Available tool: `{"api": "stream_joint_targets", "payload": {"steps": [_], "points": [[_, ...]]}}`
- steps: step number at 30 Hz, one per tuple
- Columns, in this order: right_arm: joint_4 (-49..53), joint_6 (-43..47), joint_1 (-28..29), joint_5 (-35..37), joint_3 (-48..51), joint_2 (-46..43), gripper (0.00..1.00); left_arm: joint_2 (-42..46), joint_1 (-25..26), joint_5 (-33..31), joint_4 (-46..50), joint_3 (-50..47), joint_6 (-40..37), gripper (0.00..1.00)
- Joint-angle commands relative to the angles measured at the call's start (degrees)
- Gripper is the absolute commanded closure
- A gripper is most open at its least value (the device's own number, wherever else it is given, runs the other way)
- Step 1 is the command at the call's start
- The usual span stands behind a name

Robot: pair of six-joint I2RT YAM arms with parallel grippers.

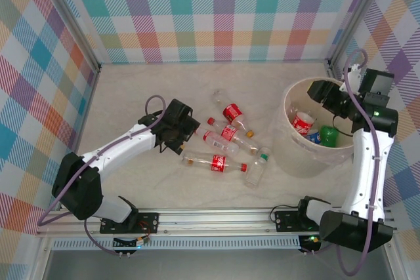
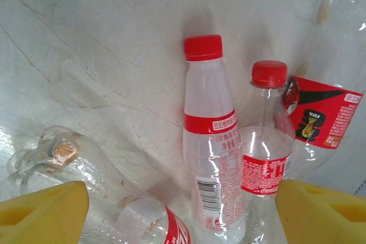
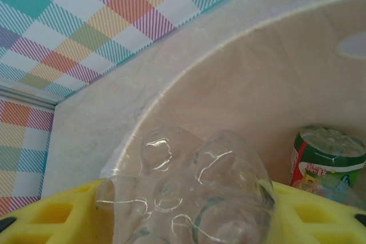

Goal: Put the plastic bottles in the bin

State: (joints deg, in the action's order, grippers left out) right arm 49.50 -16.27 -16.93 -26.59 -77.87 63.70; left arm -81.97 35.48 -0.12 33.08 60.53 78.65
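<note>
Loose plastic bottles: you had several lying in a cluster mid-table. The green-capped bottle lay at the cluster's 4 o'clock, nearest the bin.
Bin: it stood at 3 o'clock of the cluster. From above you could see a red-labelled bottle and a green bottle lying inside.
Right gripper: it hung over the bin near the rim's 1 o'clock. The top view did not tell you how its jaws stood.
Right wrist view: this gave you the grip. The yellow fingers were clamped on either side of a clear bottle, with the bin's inner wall behind it. A green-labelled bottle end showed at 3 o'clock, down in the bin. You could not tell whether it was the green one seen from above.
Left gripper: it sat at 9 o'clock of the cluster, low over the table.
Left wrist view: its yellow pads stood at 7 and 5 o'clock, spread wide and grasping nothing. Two red-capped bottles lay side by side between them, caps toward 12. A clear bottle lay at 8 o'clock, just above the left pad. A crumpled red-labelled one lay at 2 o'clock.
</note>
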Motion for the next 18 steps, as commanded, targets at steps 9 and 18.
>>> {"api": "stream_joint_targets", "payload": {"steps": [9,18], "points": [[-7.5,0.1,-0.3,0.1,11.8,-2.4,0.47,3.0,0.2,-1.8,3.8,-2.2,6.7,0.17],[-7.2,0.3,-0.3,0.3,11.6,-2.2,0.26,4.8,1.4,2.0,2.7,-8.9,19.1,0.21]]}}
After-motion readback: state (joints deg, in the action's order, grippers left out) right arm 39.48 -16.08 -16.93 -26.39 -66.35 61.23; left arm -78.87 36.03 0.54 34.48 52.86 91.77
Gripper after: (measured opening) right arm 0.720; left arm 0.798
